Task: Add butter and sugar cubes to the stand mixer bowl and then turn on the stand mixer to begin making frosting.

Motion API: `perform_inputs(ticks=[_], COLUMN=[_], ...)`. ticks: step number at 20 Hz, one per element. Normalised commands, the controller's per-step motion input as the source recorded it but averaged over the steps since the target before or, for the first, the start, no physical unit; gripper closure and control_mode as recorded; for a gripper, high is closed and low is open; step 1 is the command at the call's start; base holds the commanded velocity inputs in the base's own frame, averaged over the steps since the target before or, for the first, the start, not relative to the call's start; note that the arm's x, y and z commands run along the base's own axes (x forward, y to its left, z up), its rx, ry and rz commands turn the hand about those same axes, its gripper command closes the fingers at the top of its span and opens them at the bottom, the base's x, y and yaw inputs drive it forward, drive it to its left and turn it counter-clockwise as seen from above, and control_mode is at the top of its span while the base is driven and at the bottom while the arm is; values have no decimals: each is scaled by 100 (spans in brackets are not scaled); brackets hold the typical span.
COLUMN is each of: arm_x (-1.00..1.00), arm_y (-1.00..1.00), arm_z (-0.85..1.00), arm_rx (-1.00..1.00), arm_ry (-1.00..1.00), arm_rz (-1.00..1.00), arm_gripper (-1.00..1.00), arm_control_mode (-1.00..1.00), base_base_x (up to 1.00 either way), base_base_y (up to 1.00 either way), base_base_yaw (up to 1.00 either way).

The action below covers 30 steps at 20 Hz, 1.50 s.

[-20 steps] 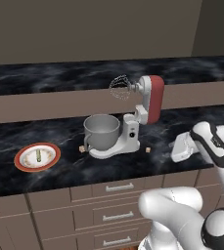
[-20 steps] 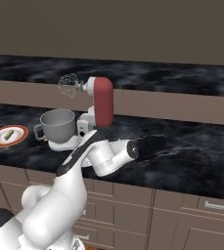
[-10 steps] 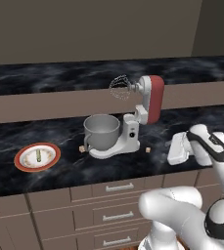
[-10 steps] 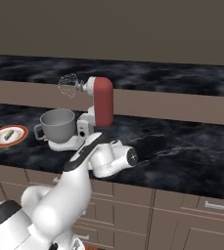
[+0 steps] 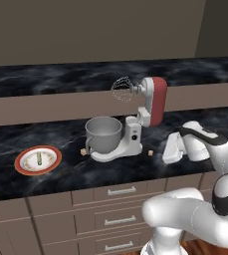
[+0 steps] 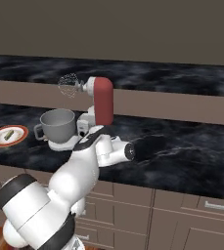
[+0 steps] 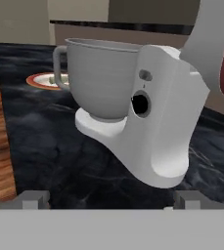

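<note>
Base views flanking; hand view close

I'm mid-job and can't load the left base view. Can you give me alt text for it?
The stand mixer, its dark red head tilted up with the whisk raised, stands on the black marble counter with the stand mixer bowl on its base. The arm's gripper hangs just right of it. An orange-rimmed plate holds the butter far left.
</note>
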Motion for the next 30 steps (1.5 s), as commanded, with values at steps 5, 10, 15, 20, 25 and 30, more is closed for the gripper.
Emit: perform_inputs(ticks=[5, 10, 15, 20, 25, 30], arm_x=[29, 19, 18, 25, 30, 35], arm_y=[-1, -2, 0, 0, -1, -4], arm_z=[-21, -25, -22, -21, -19, -19], arm_rx=[0, 0, 0, 0, 0, 0], arm_ry=[0, 0, 0, 0, 1, 3], arm_rz=[6, 7, 7, 6, 5, 3], arm_gripper=[-100, -100, -100, -100, -100, -100], arm_control_mode=[-100, -100, -100, -100, -100, -100], base_base_x=[0, 0, 0, 0, 0, 0], base_base_y=[0, 0, 0, 0, 0, 0], base_base_yaw=[0, 0, 0, 0, 0, 0])
